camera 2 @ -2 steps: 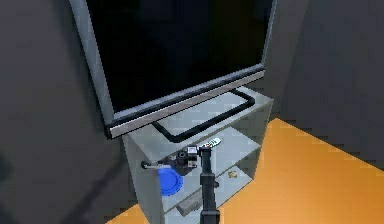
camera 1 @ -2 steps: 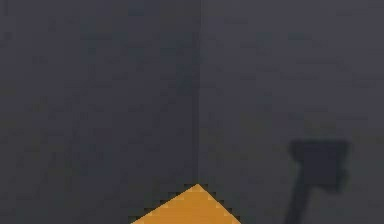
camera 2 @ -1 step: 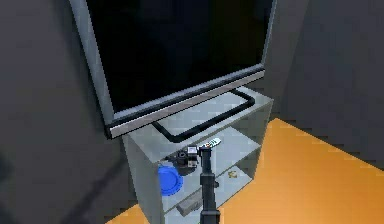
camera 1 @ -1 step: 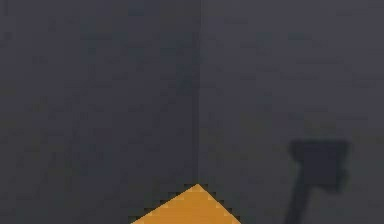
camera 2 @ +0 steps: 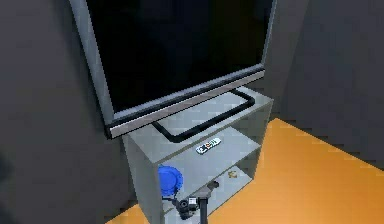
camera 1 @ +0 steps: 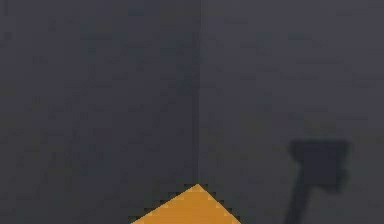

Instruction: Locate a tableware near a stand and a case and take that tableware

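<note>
Lower centre of the arm side view: a blue round thing [camera 2: 170,181], likely the tableware, sits in the stand's [camera 2: 145,170] shelf under the TV [camera 2: 170,50]. The arm [camera 2: 204,213] ends beside it. I cannot tell whether the jaws hold anything. Reach in level and slowly, clear of the shelf edge.

We read no text, number or sign; dark marks on a small white item [camera 2: 208,146] on the stand's upper shelf are illegible.
</note>
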### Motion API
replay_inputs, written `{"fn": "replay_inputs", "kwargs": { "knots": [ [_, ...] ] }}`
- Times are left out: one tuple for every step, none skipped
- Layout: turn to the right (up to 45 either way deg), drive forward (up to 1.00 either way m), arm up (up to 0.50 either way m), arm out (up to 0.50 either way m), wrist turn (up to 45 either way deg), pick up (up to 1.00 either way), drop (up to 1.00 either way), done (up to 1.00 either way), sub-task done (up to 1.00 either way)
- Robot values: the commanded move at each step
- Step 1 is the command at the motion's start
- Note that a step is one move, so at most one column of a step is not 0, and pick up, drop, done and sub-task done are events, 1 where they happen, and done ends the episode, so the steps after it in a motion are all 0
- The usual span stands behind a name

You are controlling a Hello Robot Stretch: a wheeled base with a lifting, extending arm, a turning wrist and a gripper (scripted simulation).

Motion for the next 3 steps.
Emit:
{"fn": "replay_inputs", "kwargs": {
  "knots": [
    [0.0,0.0,0.0,0.0,0.0,1.0,0.0,0.0,0.0],
    [0.0,0.0,0.1,0.0,0.0,0.0,0.0,0.0,0.0],
    [0.0,0.0,0.0,0.0,0.0,0.0,0.0,1.0,0.0]
  ]
}}
